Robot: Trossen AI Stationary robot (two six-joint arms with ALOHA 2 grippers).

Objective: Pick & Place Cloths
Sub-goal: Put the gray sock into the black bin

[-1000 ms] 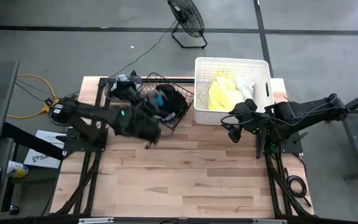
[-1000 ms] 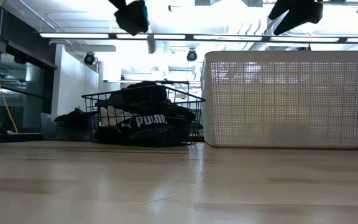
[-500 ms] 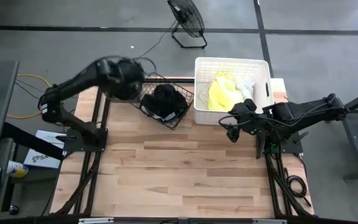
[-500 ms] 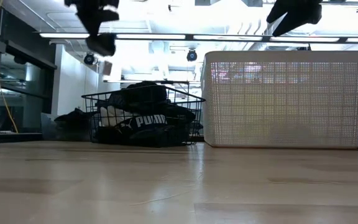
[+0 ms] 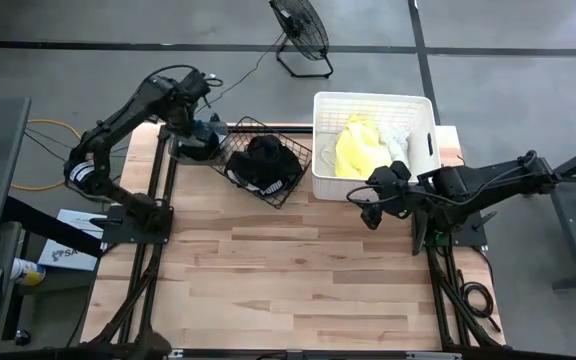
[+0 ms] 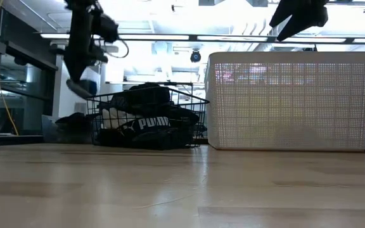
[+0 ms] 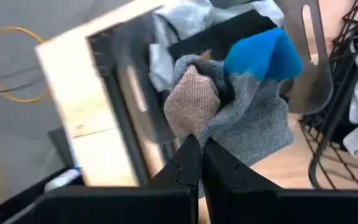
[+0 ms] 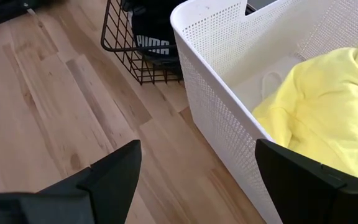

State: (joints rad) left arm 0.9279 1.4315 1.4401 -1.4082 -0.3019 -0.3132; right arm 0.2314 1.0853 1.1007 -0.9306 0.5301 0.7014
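Left gripper (image 7: 196, 146) hovers pressed together, holding a sock, over the pile of cloths (image 5: 196, 140) at the table's far-left corner. Right gripper (image 5: 368, 205), spread wide, waits by the tub (image 5: 425, 150). Yellow and white cloths (image 5: 363, 145) are in; the basket's black ones (image 5: 264, 165) remain.

The left arm reaches to the counter's far left corner, its left gripper (image 7: 199, 149) with jaws pressed together. The right arm waits at the right edge, right gripper (image 5: 371, 205) jaws spread wide.
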